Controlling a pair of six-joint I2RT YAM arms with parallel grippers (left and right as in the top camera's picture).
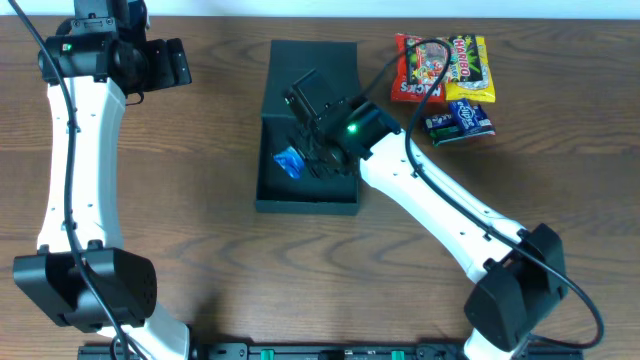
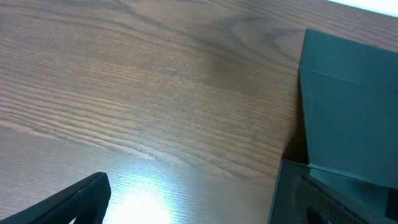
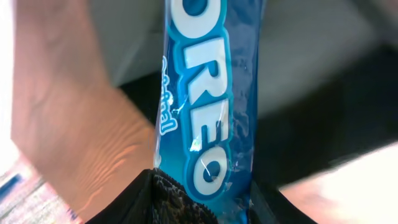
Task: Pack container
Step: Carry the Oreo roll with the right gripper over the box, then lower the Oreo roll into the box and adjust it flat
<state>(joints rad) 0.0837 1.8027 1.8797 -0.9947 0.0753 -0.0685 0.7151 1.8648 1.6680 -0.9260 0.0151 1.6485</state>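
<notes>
The container [image 1: 306, 200] is a dark teal-black box at the table's middle, its flap lid [image 1: 315, 70] laid open behind it. My right gripper [image 1: 312, 150] is above it, shut on a blue Oreo packet [image 1: 289, 163]. The packet fills the right wrist view [image 3: 208, 93], pinched between the black fingers [image 3: 205, 199]. My left gripper [image 1: 165, 62] is far left near the table's back edge, open and empty; both fingers show in its wrist view, with the container's lid [image 2: 348, 106] at the right.
Several snack packets lie at the back right: a red packet [image 1: 418, 68], a yellow Haribo packet [image 1: 468, 68] and a dark blue one [image 1: 460, 122]. A black cable runs over the right arm.
</notes>
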